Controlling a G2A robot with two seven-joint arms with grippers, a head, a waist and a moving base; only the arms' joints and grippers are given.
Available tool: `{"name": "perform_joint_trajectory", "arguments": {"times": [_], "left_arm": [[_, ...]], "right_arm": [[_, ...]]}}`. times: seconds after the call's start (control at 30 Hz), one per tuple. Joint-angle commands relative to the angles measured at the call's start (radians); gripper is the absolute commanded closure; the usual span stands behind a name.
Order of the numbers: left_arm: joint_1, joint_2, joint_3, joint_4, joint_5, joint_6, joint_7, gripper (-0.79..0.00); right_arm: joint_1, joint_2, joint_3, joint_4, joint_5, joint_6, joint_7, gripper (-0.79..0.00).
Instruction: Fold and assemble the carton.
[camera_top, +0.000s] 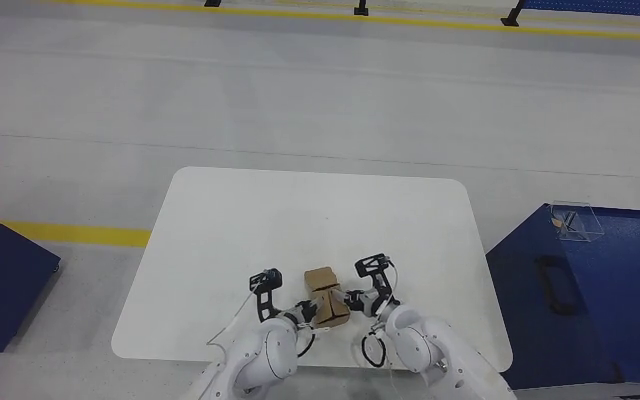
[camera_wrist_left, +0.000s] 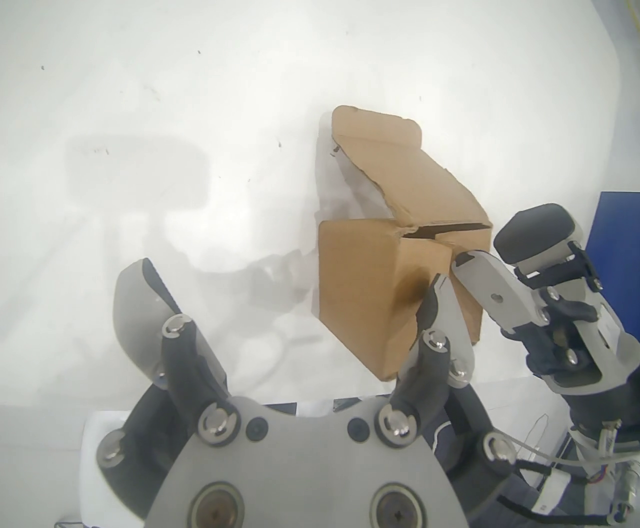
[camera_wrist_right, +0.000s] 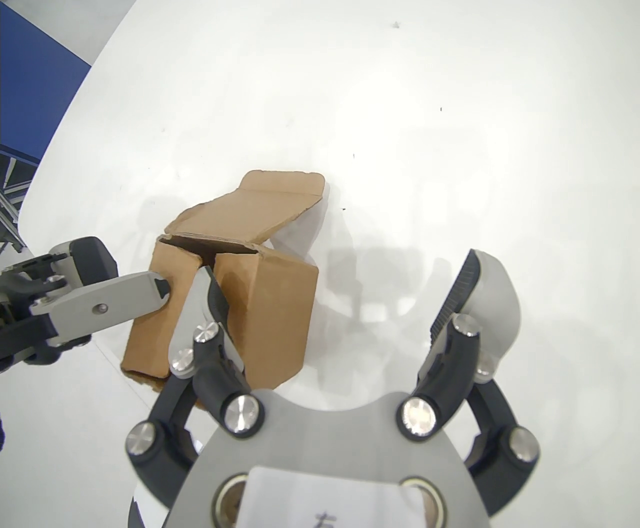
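Observation:
A small brown carton (camera_top: 325, 292) lies near the front edge of the white table (camera_top: 300, 210), its lid flap (camera_wrist_left: 380, 145) open and pointing away from me. Two end flaps (camera_wrist_right: 235, 280) on its top face are folded in with a gap between them. My left gripper (camera_wrist_left: 290, 275) is open beside the carton, one fingertip (camera_wrist_left: 434, 300) touching the top face. My right gripper (camera_wrist_right: 340, 265) is open too, with one finger (camera_wrist_right: 207, 295) against the same face. The two touching fingers sit side by side on that face. In the top view the left gripper (camera_top: 305, 312) and right gripper (camera_top: 352, 300) flank the carton.
A blue cabinet (camera_top: 570, 300) stands off the table's right side with a clear holder (camera_top: 575, 220) on it. Another blue object (camera_top: 20, 275) stands to the left. The table's far half is bare white surface. A yellow floor line (camera_top: 80, 235) runs at left.

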Motion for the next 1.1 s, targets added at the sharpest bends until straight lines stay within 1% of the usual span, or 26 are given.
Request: {"name": "perform_joint_trajectory", "arguments": {"times": [0.0, 0.13, 0.23, 0.3, 0.43, 0.5, 0.57, 0.67, 0.8, 0.97, 1.07], "left_arm": [[0.015, 0.002, -0.024, -0.026, -0.015, -0.008, 0.012, -0.785], [0.039, 0.006, -0.088, -0.063, -0.024, 0.014, 0.054, -0.785], [0.053, 0.01, -0.124, -0.075, -0.018, 0.018, 0.068, -0.785], [0.056, 0.01, -0.144, -0.071, -0.035, 0.029, 0.065, -0.785], [0.022, 0.005, -0.17, -0.008, -0.058, 0.074, 0.051, -0.785], [-0.006, 0.001, -0.165, 0.037, -0.064, 0.091, 0.026, -0.785], [-0.027, 0.0, -0.15, 0.07, -0.047, 0.104, 0.006, -0.785], [-0.057, -0.003, -0.124, 0.111, -0.024, 0.115, -0.021, -0.785], [-0.093, -0.011, -0.095, 0.16, -0.022, 0.11, -0.044, -0.785], [-0.117, -0.02, -0.078, 0.205, -0.04, 0.089, -0.058, -0.785], [-0.123, -0.024, -0.078, 0.216, -0.051, 0.079, -0.05, -0.785]], "right_arm": [[-0.003, 0.0, 0.015, -0.012, 0.007, -0.002, -0.014, -0.785], [-0.037, 0.01, 0.071, -0.059, 0.005, -0.036, -0.04, -0.785], [-0.092, 0.029, 0.156, -0.106, -0.004, -0.103, -0.031, -0.785], [-0.134, 0.044, 0.209, -0.126, -0.036, -0.159, -0.003, -0.785], [-0.209, 0.065, 0.291, -0.166, -0.028, -0.257, 0.088, -0.785], [-0.24, 0.074, 0.322, -0.18, -0.003, -0.314, 0.139, -0.785], [-0.252, 0.079, 0.34, -0.18, 0.013, -0.349, 0.182, -0.785], [-0.256, 0.08, 0.342, -0.172, 0.017, -0.36, 0.196, -0.785], [-0.23, 0.075, 0.305, -0.132, 0.028, -0.366, 0.212, -0.785], [-0.187, 0.064, 0.246, -0.078, 0.021, -0.35, 0.208, -0.785], [-0.165, 0.057, 0.21, -0.06, 0.026, -0.351, 0.216, -0.785]]}}
